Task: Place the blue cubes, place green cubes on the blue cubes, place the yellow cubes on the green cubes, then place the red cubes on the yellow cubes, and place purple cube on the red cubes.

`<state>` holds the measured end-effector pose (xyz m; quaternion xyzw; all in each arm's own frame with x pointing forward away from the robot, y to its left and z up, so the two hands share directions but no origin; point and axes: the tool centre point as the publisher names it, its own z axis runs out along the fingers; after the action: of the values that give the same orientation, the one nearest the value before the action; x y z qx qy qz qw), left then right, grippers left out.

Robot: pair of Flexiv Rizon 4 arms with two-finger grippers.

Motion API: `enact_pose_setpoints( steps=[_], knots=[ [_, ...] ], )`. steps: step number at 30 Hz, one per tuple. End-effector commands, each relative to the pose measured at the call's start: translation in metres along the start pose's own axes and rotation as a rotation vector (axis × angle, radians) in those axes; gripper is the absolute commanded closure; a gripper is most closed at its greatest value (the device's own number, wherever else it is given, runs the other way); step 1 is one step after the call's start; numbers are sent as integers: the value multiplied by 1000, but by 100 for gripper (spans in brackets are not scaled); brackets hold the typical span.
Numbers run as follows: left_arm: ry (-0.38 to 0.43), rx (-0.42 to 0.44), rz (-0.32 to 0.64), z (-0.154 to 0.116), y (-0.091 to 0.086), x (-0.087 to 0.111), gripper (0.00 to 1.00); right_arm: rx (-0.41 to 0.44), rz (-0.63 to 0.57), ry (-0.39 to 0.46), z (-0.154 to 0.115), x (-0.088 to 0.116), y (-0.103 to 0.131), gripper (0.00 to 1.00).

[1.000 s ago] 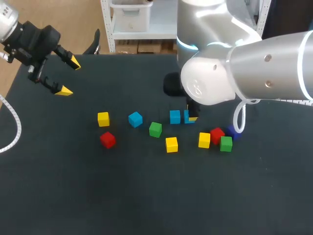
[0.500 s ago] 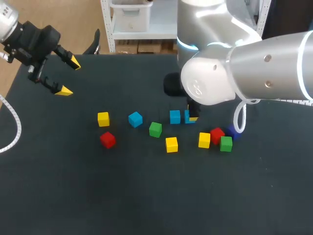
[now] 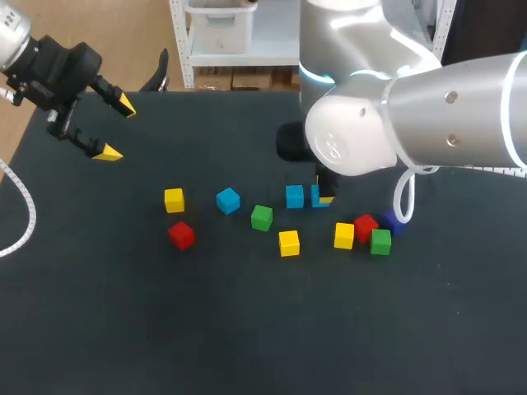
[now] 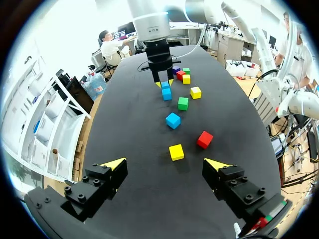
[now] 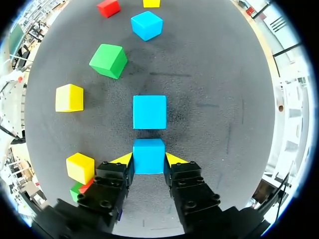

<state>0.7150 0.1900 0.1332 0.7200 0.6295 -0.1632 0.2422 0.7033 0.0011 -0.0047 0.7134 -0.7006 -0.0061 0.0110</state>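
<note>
Upper left in the head view, the left gripper (image 3: 115,127) hangs with fingers spread, seemingly parked clear of the cubes; right of centre, the right gripper (image 5: 148,160) pinches a blue cube (image 5: 148,151) between both fingers, just beside a second blue cube (image 5: 149,111), probably forming the base row.

no writing, label or number is legible on anything here.

The central blue cube (image 3: 295,196) lies flat. Just right of it, a second blue cube (image 5: 148,156) sits pinched in the right gripper (image 5: 149,160). To its left lie a green cube (image 3: 262,217), a turned blue cube (image 3: 228,200), a yellow cube (image 3: 174,200) and a red cube (image 3: 181,234). In front of it lies a second yellow cube (image 3: 289,243). Farther right huddle a third yellow cube (image 3: 344,235), a second red cube (image 3: 366,227), a second green cube (image 3: 380,241) and a purple cube (image 3: 394,222).
</note>
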Motion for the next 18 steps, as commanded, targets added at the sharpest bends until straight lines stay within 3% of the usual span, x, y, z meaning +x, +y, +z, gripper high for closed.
enact_pose_setpoints(
  steps=[1,9,15,16,18],
  knots=[
    [0,0,2,0,0,1,0,-3,-1,-3,-1,1,0,61],
    [0,0,2,0,0,1,0,-6,-2,-6,-2,2,2,49],
    [0,0,2,0,0,1,0,-18,10,-83,-23,8,7,15],
    [0,0,2,0,0,1,0,-29,14,-112,-27,11,8,2],
    [0,0,2,0,0,1,0,-59,28,-180,-33,18,8,0]
  ],
)
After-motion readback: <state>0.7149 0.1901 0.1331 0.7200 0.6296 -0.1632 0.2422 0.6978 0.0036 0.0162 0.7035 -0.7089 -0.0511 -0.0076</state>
